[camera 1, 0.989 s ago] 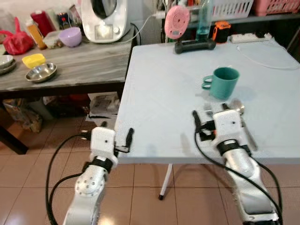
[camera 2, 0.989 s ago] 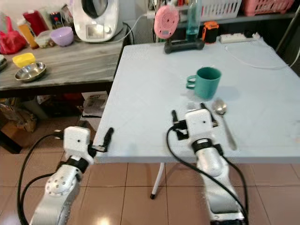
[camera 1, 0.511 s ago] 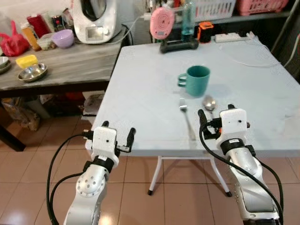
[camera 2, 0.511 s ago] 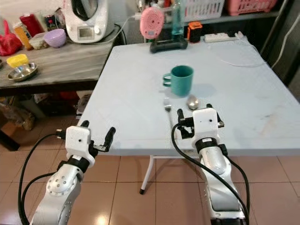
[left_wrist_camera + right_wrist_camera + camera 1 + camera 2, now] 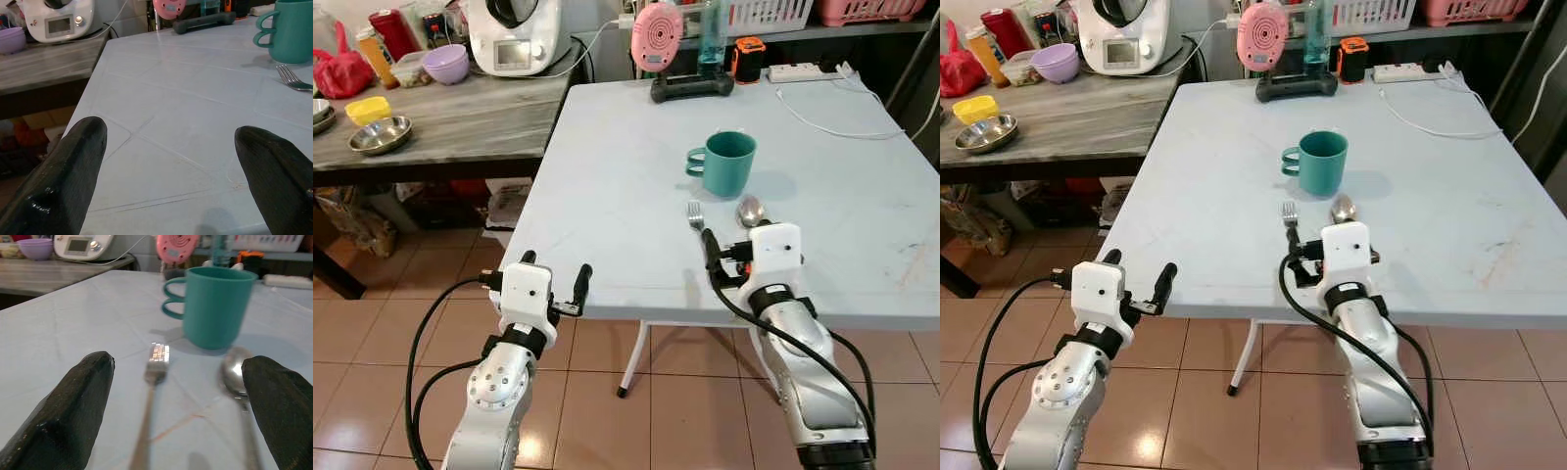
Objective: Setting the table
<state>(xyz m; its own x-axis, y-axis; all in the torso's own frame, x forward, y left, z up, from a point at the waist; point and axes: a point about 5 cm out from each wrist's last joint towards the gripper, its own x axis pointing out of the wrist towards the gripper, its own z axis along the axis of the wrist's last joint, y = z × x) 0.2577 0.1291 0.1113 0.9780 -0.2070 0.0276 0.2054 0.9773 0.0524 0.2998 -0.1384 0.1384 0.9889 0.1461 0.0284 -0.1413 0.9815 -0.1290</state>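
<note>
Your right gripper (image 5: 171, 431) sits low over the near edge of the pale blue square table (image 5: 626, 176), its two black fingers (image 5: 78, 406) spread wide and holding nothing. Between them, seen from the wrist, lie the silver metal fork (image 5: 151, 382) and the silver metal spoon (image 5: 237, 382), side by side with their handles pointing back toward you. That looks like a finished cutlery pair, set parallel so a diner at the near edge could lift either one. Neither finger touches either handle.

Just beyond the fork's tines and the spoon's bowl stands the teal plastic mug (image 5: 728, 163), upright, its handle turned left, near the cutlery but apart from it.

Your left gripper (image 5: 553, 289) hovers at the table's near left corner, fingers also open and empty, with bare tabletop ahead of it.

Far off, a pink round fan (image 5: 657, 32) stands at the table's far edge, and a grey wooden side table (image 5: 460, 117) to the left carries a steel bowl (image 5: 379, 134) and a white kitchen appliance (image 5: 524, 34).
</note>
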